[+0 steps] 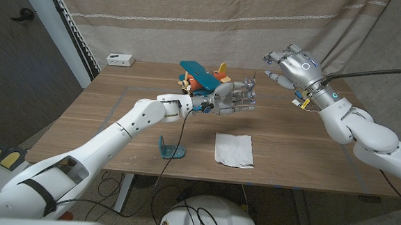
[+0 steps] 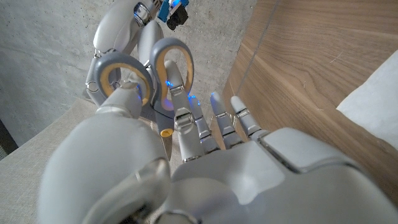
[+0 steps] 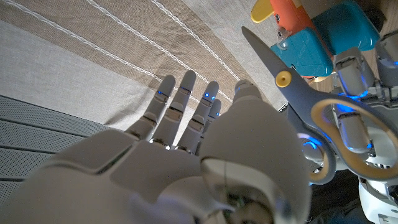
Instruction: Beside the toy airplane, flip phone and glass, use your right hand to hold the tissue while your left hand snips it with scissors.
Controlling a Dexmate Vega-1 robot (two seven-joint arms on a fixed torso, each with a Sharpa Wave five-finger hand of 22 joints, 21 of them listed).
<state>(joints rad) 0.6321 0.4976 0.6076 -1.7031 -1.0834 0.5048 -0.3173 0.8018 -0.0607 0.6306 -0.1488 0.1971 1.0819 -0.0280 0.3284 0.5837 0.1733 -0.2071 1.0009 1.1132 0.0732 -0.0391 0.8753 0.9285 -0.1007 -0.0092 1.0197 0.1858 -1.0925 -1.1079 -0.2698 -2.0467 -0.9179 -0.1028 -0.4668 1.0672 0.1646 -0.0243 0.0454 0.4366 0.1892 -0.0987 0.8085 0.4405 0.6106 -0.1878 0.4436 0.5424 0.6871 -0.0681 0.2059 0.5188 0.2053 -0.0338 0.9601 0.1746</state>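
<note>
Head view: my left hand [image 1: 233, 99] grips the scissors [image 1: 247, 87] in the air over the table [image 1: 302, 154], in front of the toy airplane [image 1: 201, 75]. The tissue [image 1: 234, 149] lies flat on the table below that hand, toward me. My right hand [image 1: 294, 66] hovers released, higher and farther from the tissue.

Left wrist view: fingers [image 2: 186, 121] through the scissor loops [image 2: 146, 78].

Right wrist view: right hand [image 3: 186, 124] spread, holding nothing.

Flip phone [image 1: 172, 147] — details indistinct
</note>
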